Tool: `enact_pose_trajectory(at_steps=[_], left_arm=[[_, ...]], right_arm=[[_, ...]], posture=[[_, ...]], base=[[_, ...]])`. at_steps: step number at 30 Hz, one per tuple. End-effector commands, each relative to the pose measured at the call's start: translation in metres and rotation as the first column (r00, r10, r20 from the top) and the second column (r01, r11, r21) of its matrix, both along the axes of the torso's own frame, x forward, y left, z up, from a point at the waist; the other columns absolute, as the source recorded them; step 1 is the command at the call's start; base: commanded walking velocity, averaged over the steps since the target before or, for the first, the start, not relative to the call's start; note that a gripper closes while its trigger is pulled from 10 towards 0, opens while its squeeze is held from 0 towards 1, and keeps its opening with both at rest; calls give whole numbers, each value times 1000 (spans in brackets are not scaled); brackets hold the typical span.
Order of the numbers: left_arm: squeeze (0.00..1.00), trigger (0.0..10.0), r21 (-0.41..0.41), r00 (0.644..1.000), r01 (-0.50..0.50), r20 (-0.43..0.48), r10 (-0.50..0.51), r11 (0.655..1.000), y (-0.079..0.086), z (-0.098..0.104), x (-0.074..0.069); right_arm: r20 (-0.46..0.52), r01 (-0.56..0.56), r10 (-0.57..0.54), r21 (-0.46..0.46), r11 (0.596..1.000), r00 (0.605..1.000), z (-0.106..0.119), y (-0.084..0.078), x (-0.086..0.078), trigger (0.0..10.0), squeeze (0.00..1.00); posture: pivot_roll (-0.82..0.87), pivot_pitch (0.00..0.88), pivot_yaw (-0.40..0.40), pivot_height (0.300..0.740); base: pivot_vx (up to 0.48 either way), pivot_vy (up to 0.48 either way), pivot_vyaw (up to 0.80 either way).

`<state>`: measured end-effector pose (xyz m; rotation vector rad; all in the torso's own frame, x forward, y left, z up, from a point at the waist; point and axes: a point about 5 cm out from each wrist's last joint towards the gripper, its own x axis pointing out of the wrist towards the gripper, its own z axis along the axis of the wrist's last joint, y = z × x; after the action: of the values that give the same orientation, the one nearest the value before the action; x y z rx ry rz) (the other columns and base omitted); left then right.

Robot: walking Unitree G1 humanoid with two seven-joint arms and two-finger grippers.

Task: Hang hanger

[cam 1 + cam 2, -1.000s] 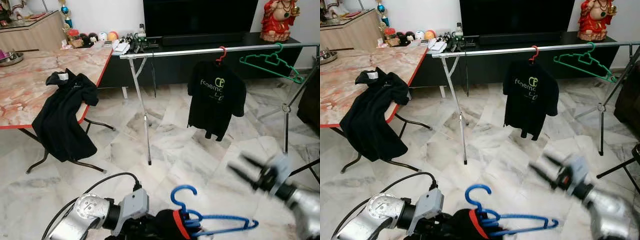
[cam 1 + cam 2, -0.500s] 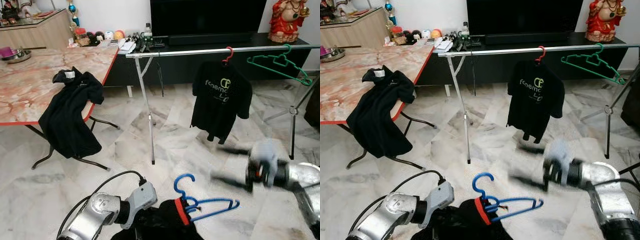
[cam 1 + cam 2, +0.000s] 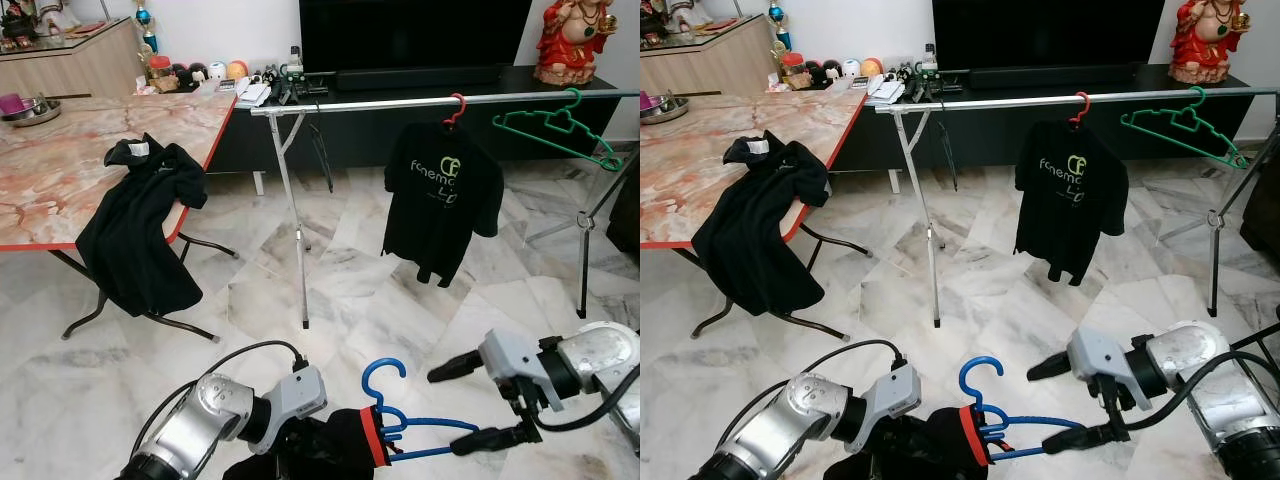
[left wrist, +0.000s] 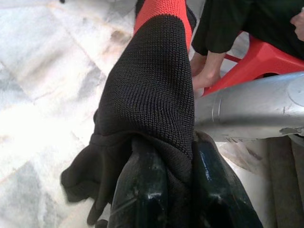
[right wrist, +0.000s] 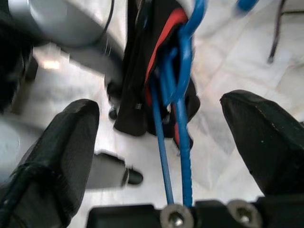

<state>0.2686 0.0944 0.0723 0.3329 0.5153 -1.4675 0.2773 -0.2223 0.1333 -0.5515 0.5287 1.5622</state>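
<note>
Blue hanger held low between both arms, drying rail beyond.

At 9 o'clock, a marble-patterned surface (image 3: 60, 190) with a black garment (image 3: 140, 235) draped over its red edge. At 7 o'clock, the left claw (image 4: 164, 190), its fingers closed on a black-and-red fabric piece (image 3: 345, 455); the blue hanger (image 3: 400, 425) sticks out of that fabric, hook upward, over the marble floor (image 3: 350, 300). At 5 o'clock, the right claw (image 3: 475, 400), spread wide, the hanger's far end running in between its two black fingers (image 5: 61, 142); whether they touch it cannot be told. At 12 o'clock, a metal clothes rail (image 3: 400, 103). At 1 o'clock, a black T-shirt (image 3: 440, 200) on a red hanger (image 3: 456, 108), then an empty green hanger (image 3: 555, 130) just beside it on the rail.
</note>
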Motion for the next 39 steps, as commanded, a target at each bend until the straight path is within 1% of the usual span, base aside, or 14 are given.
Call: enact_pose_trajectory(at_steps=[1,2,3,6,7,8,9,13,15,18,21,27,32,39], left_arm=[[0,10000,-31,999,51,13,-51,998,-8,13,2],[0,10000,-46,998,63,11,-63,997,-10,16,2],[0,10000,-51,997,73,12,-72,996,-12,18,1],[0,10000,-41,996,93,20,-93,995,-13,18,3],[0,10000,-39,995,94,18,-94,995,-13,17,3],[0,10000,-37,995,96,16,-95,995,-14,17,3],[0,10000,-37,995,96,16,-95,995,-14,17,3],[0,10000,-35,995,102,12,-102,994,-16,17,2],[0,10000,-34,994,106,11,-105,994,-16,17,2],[0,10000,-35,994,111,10,-110,993,-18,16,2],[0,10000,-36,994,111,8,-111,993,-18,16,1],[0,10000,-41,994,107,4,-107,993,-19,15,1],[0,10000,-43,994,107,3,-107,993,-20,15,1],[0,10000,-46,995,102,2,-102,994,-20,16,1]], right_arm=[[7,-45,46,-31,998,999,-2,3,1,10000,439],[4,-50,50,-34,998,999,-3,4,1,10000,439],[-6,-55,55,-37,998,998,-4,5,1,10000,0],[-3,-65,65,-57,996,998,-7,6,2,10000,0],[15,-61,63,-78,995,998,-10,6,3,10000,0],[53,-56,63,-131,990,997,-16,5,6,10000,0],[53,-56,63,-131,990,997,-16,5,6,10000,0],[89,-22,28,-65,998,996,-16,11,12,10000,0],[106,-27,32,-56,998,994,-16,13,13,10000,0],[154,11,-7,-24,1000,988,-16,19,21,10000,0],[132,-11,13,-15,1000,991,-19,22,20,10000,0],[47,-59,60,-31,998,997,-26,22,13,10000,0],[33,-74,75,-37,997,997,-32,24,10,10000,0],[42,-45,46,-23,999,998,-38,28,11,10000,0]], posture=[[-33,32,17,740],[-33,32,17,740],[-30,28,16,740],[-31,25,16,740],[-33,22,16,740],[-29,19,12,740],[-29,19,12,740],[-31,8,14,740],[-31,7,14,740],[-30,1,14,740],[-27,0,12,740],[-25,0,10,740],[-25,0,9,740],[-23,1,10,740]], base=[[0,0,0],[0,0,0],[0,0,0],[0,0,0],[0,0,0],[0,0,0],[0,0,0],[0,0,0],[0,0,0],[0,0,0],[0,0,0],[0,0,0],[0,0,0],[0,0,0]])
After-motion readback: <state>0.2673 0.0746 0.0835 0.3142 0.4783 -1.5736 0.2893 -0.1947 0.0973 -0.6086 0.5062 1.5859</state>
